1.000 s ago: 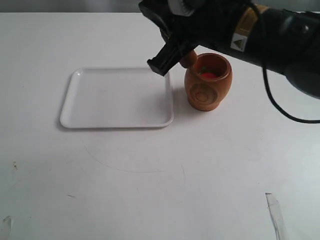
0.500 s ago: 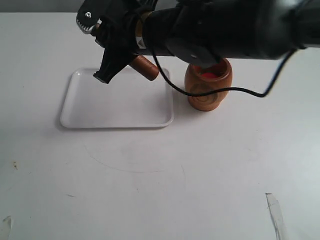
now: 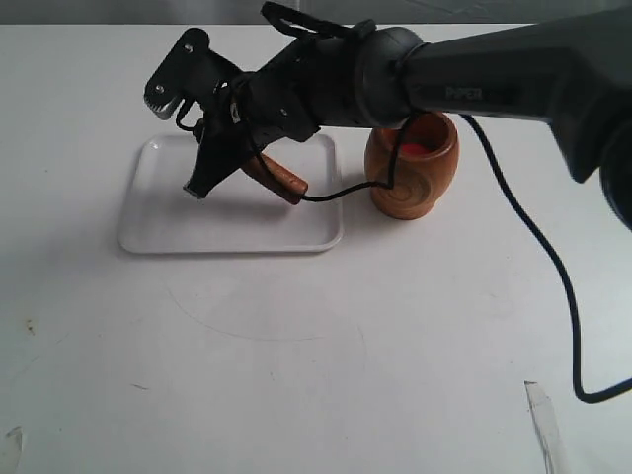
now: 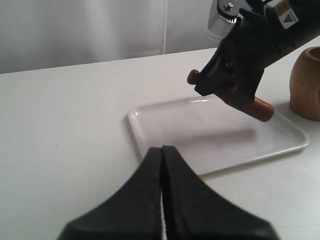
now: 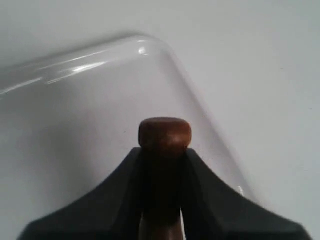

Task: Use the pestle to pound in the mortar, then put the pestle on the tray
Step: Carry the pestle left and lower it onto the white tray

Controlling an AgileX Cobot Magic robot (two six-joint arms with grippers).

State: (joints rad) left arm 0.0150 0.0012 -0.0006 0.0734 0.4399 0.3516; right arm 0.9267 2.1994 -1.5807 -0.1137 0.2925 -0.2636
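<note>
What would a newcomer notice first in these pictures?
The black right gripper, reaching across the white table, is shut on the dark wooden pestle and holds it slanted above the white tray on the left. Beside the tray's right edge stands the rounded brown mortar, with something red inside.

**A:** A wide white table [image 3: 296,395] fills the exterior view, matte and evenly lit, and the shadows are soft.

**B:** A faint curved scuff [image 3: 247,334] arcs across the middle, and a few dark specks [image 3: 29,326] sit near the left edge.

**A:** At lower right a pale narrow strip [image 3: 543,425] lies on the surface. It's tape or a scratch, can't tell which.

**B:** Past the far edge there's a grey band [image 3: 118,12]. The left wrist view shows a pale backdrop [image 4: 75,30] behind the table with a vertical seam [image 4: 165,25]. Wall or curtain, unclear.
</note>
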